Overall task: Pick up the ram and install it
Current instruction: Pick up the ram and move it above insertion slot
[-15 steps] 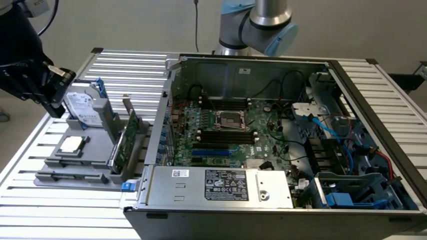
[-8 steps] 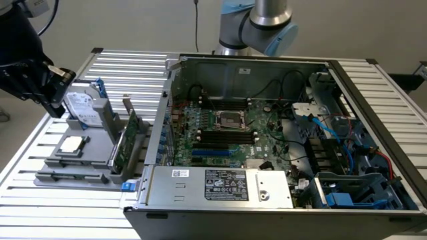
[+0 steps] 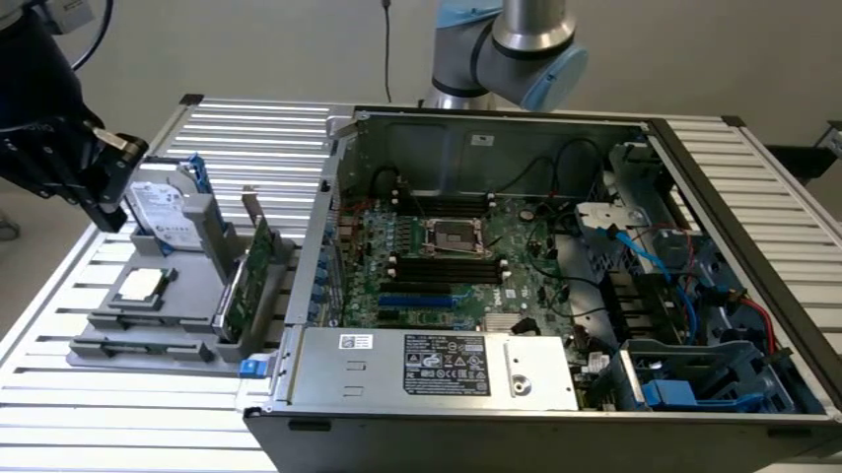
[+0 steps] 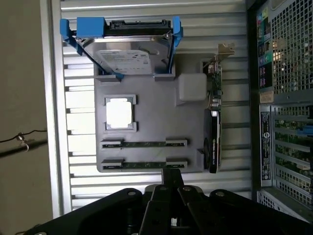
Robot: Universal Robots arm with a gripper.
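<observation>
Jaws closed, empty, two ram sticks, one processor, one hard drive

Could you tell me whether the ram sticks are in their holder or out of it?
In: one ram stick and the other ram stick sit bracketed on the grey holder.

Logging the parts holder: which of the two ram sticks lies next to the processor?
The inner ram stick, lying right beside the processor. The outer ram stick runs along the edge of the grey holder, one slot farther away.
</observation>
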